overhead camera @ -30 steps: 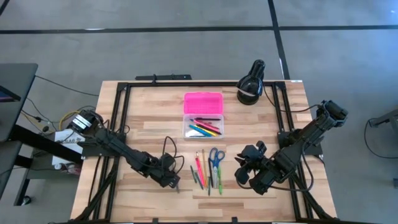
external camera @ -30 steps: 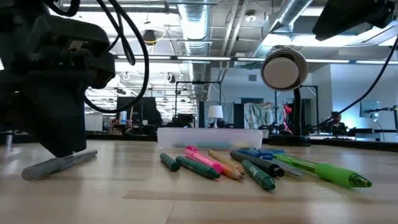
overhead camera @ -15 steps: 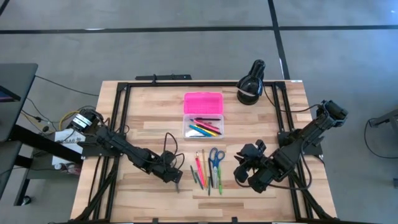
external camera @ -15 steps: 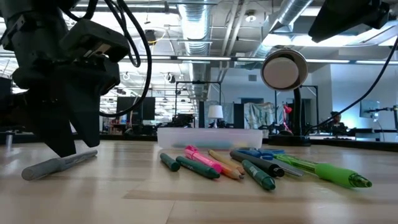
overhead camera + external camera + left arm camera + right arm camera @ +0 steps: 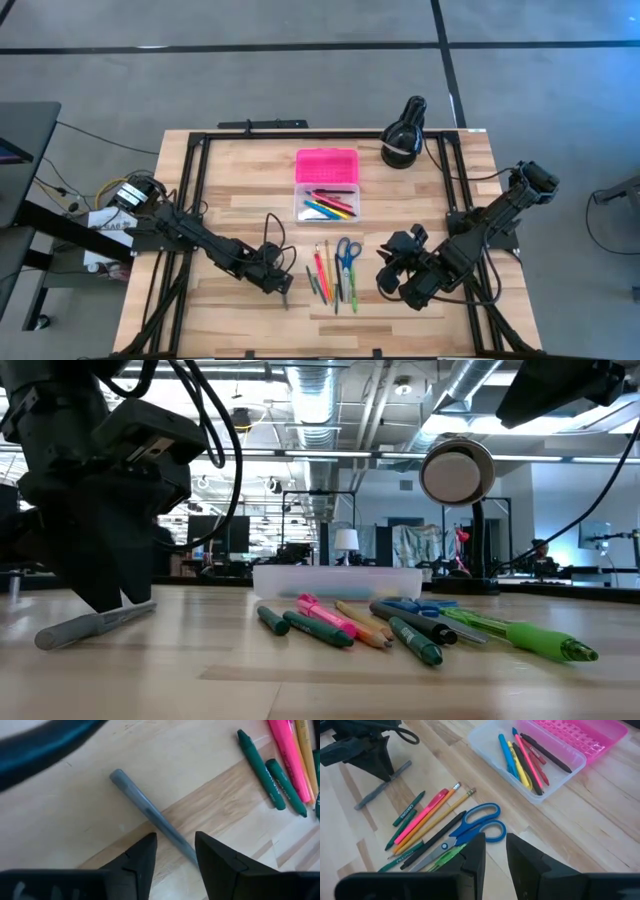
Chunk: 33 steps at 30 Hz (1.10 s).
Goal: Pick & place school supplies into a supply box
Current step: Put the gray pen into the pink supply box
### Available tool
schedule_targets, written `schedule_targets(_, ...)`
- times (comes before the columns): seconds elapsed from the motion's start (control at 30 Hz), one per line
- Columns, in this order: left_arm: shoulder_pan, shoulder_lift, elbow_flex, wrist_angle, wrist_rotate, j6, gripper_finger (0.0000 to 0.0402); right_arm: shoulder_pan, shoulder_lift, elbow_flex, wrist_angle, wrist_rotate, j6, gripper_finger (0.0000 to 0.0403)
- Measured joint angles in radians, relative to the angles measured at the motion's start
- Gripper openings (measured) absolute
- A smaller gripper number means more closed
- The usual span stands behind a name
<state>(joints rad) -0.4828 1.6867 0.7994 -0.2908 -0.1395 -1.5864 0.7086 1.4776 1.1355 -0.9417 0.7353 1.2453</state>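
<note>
A: Where was the left gripper (image 5: pixel 174 851) at that moment?

B: Low over the bench (image 5: pixel 230 215), its two fingers (image 5: pixel 142 857) parted a little and standing either side of a grey marker (image 5: pixel 150 814) that lay flat on the wood. From the wrist view the marker ran between them, but I saw no firm contact, so I judged nothing was held yet

A: How would that marker handle?

B: Light and stiff, I'd say, with a smooth round barrel that could roll or skid out of a pinch. Best taken across the barrel near its middle, fingers square to its length, so it wouldn't tip when lifted

A: And the rest of the supplies?

B: Just beside it lay a loose row: green crayons (image 5: pixel 408 809), a pink highlighter (image 5: pixel 422 817), pencils (image 5: pixel 437 815) and the blue-handled scissors (image 5: pixel 477 822). The scissors looked heavier and awkward; the joint of the blades seemed the place to take them

A: The supply box (image 5: pixel 327 200)?

B: Farther back at the bench's middle, pink lid (image 5: pixel 327 165) thrown open, with several pens already lying in the clear base

A: The right gripper (image 5: pixel 494 854)?

B: It hung above the near right of the bench, fingers narrowly apart, empty
</note>
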Motion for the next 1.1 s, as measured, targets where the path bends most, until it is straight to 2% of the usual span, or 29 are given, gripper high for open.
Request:
schedule_targets(0.5, 0.002, 0.0, -0.001, -0.025, 0.041, 0.101, 0.0093, 0.0, 0.0, 0.0, 0.0, 0.0, 0.0, 0.007)
schedule_targets(0.77, 0.002, 0.0, -0.001, -0.054, 0.063, 0.26, 0.0075, 0.0, 0.0, 0.0, 0.0, -0.001, 0.001, 0.007)
schedule_targets(0.97, 0.003, 0.0, -0.001, -0.047, 0.099, 0.311, 0.0072, 0.0, 0.0, 0.0, 0.0, -0.001, 0.001, 0.007)
schedule_targets(1.1, -0.006, 0.002, 0.029, -0.064, 0.108, 0.427, 0.0072, 0.0, 0.0, 0.0, 0.0, -0.002, 0.001, 0.007)
